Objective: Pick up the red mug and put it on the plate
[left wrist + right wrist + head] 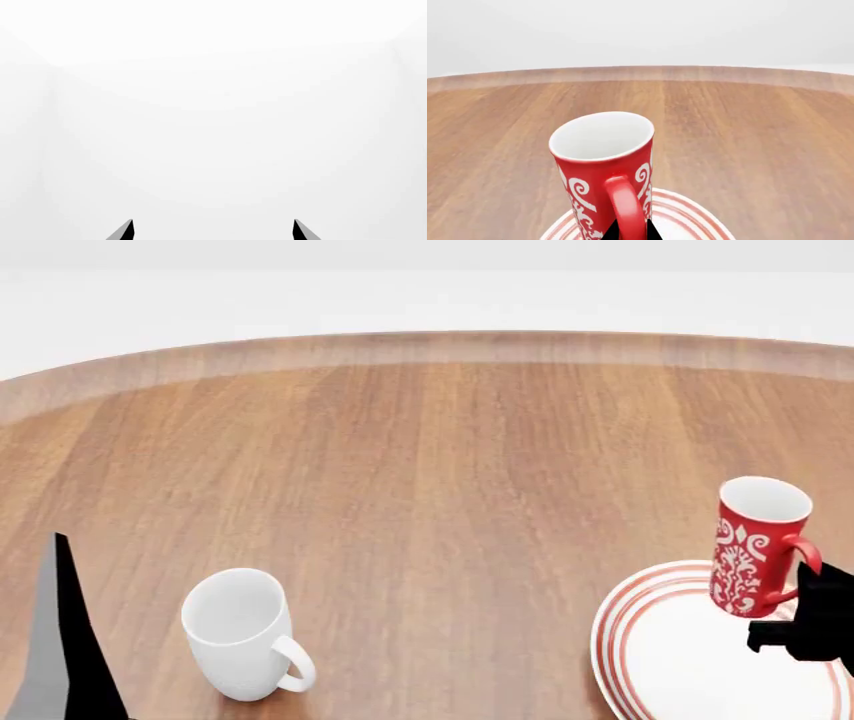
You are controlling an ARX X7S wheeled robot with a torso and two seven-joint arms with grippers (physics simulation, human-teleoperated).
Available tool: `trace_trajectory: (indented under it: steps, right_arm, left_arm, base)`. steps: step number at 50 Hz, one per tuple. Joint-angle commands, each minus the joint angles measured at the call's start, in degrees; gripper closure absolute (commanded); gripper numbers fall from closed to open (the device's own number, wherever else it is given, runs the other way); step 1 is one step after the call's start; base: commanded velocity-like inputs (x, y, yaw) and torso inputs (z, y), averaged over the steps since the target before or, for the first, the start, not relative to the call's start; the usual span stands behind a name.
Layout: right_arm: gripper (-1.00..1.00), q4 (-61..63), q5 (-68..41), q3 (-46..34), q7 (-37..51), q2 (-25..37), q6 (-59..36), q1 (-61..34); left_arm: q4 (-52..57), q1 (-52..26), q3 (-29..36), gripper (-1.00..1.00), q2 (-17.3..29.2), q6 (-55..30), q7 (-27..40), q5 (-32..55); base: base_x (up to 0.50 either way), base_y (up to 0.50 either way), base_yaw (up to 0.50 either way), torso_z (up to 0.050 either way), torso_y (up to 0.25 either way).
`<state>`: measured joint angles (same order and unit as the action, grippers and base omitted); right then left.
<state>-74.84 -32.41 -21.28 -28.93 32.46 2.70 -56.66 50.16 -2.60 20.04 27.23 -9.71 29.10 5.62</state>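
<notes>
Round wooden tabletop (441, 460) with lengthwise brown grain and a paler band along its curved far edge. Two items rest directly on it: a plain white mug with a loop handle (243, 634), upright near the front left, and a round white plate with concentric red rings (641, 640) at the front right, well apart from the mug and cut off by the frame.

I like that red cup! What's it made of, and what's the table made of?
The red mug looks like glazed ceramic: smooth, glossy red with white swirls and a white inside. The table looks like wood: brown planks with grain lines, matte. It is a render, so that's a guess.
</notes>
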Motion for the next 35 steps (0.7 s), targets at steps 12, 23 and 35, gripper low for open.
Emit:
trace_trajectory:
  steps: [12, 23, 35]
  right_arm:
    - [1.0, -0.1, 14.1, 22.2, -3.4, -2.5, 5.6, 3.9]
    - [1.0, -0.1, 22.5, 31.0, -4.6, -3.7, 6.0, 4.7]
    - [1.0, -0.1, 27.9, 36.1, -5.5, -4.1, 6.2, 4.7]
  left_arm:
    - [0.2, 0.0, 0.6, -1.0, 0.2, 0.2, 0.2, -0.5]
    - [0.2, 0.2, 1.0, -1.0, 0.4, 0.6, 0.4, -1.2]
    - [1.9, 0.5, 0.8, -1.0, 0.7, 0.1, 0.7, -1.4]
  base:
    - [0.0, 0.0, 0.0, 0.0, 0.0]
    - [0.0, 0.0, 0.0, 0.0, 0.001]
    - [0.0, 0.0, 0.0, 0.0, -0.008]
